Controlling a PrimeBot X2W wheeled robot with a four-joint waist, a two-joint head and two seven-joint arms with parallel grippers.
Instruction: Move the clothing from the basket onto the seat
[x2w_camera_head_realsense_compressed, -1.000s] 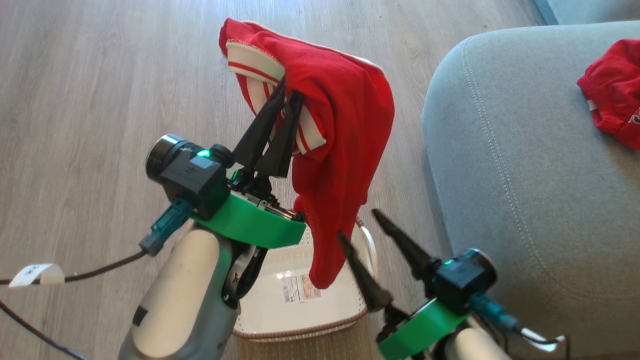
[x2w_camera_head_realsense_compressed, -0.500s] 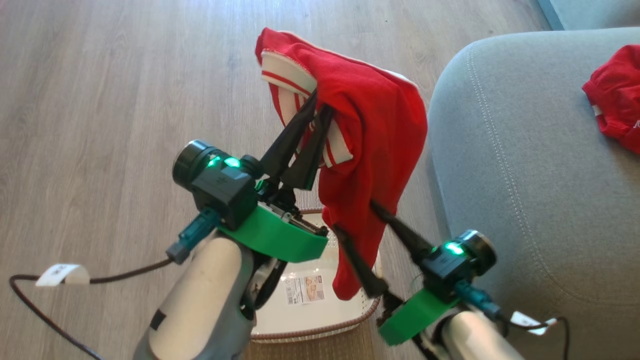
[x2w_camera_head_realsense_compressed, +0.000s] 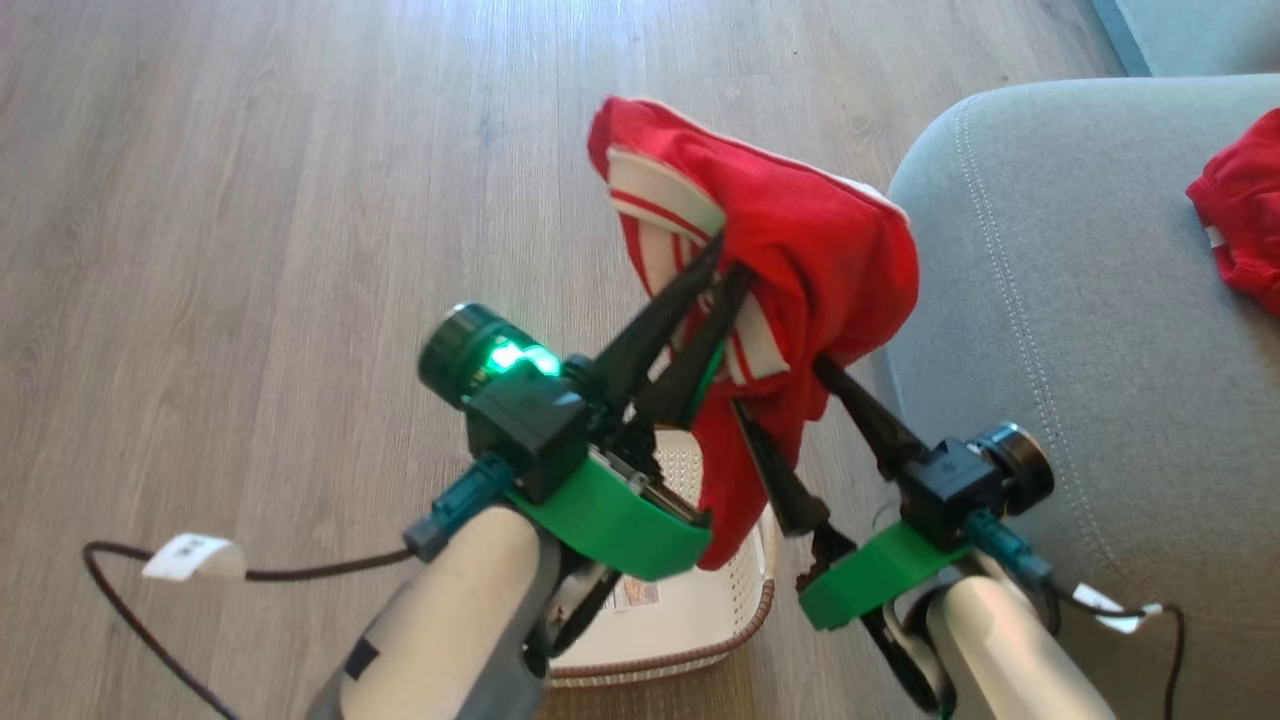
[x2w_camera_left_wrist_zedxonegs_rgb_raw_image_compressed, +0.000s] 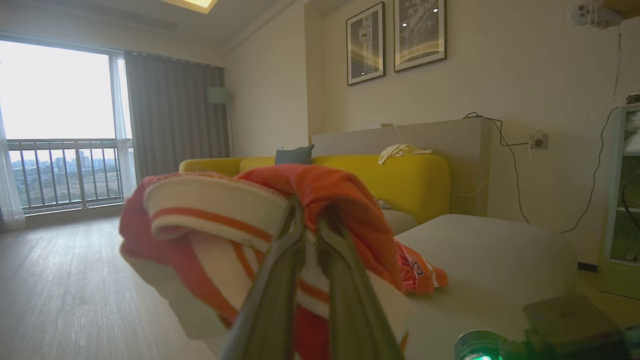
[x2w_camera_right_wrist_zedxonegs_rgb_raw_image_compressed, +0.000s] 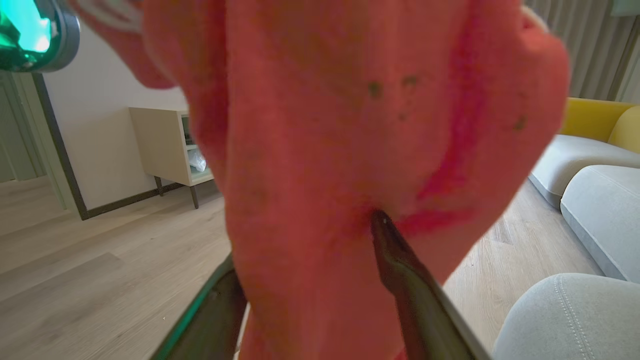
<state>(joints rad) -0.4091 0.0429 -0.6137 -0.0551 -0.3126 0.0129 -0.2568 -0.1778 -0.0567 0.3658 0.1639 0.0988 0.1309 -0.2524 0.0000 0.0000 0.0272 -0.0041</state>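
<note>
Moved nearer the seat (x2w_camera_head_realsense_compressed: 1050, 350), right gripper (x2w_camera_head_realsense_compressed: 778, 385) now straddling the hanging jersey (x2w_camera_head_realsense_compressed: 830, 250), jaws released. Clenched on its trim with left gripper (x2w_camera_head_realsense_compressed: 732, 255) jaws. Mid-carry; next, close right jaws on jersey, let go with left.

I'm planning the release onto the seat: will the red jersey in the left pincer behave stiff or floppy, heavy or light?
Probably floppy: the jersey folds over the left pincer and hangs limp. Likely light: one pinch carries it all. It may crumple where dropped, like the garment on the seat.
</note>
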